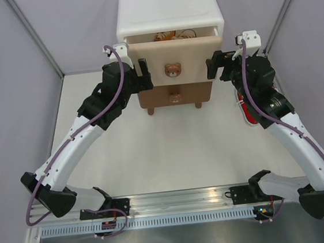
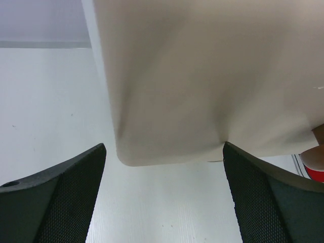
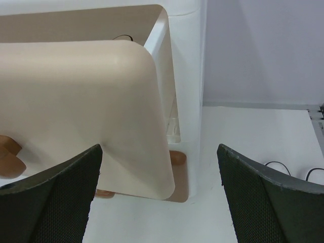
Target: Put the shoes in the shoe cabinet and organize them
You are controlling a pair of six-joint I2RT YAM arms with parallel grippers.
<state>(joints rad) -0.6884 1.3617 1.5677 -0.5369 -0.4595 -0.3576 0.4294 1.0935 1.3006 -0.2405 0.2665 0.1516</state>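
The white shoe cabinet (image 1: 167, 8) stands at the back centre. Its beige upper drawer (image 1: 176, 59) is pulled out, and orange shoes (image 1: 166, 37) show inside it. The brown lower drawer (image 1: 174, 96) is shut. My left gripper (image 1: 143, 72) is open at the upper drawer front's left edge; in the left wrist view (image 2: 163, 147) the beige front (image 2: 202, 81) lies between its fingers. My right gripper (image 1: 217, 66) is open at the front's right edge, and in the right wrist view (image 3: 159, 147) the front's corner (image 3: 101, 111) sits between its fingers. A red shoe (image 1: 245, 111) lies on the table under my right arm and shows in the left wrist view (image 2: 315, 169).
Grey walls with metal posts close in the table on both sides. A metal rail (image 1: 176, 201) with the arm bases runs along the near edge. White table surface (image 1: 171, 149) lies in front of the cabinet.
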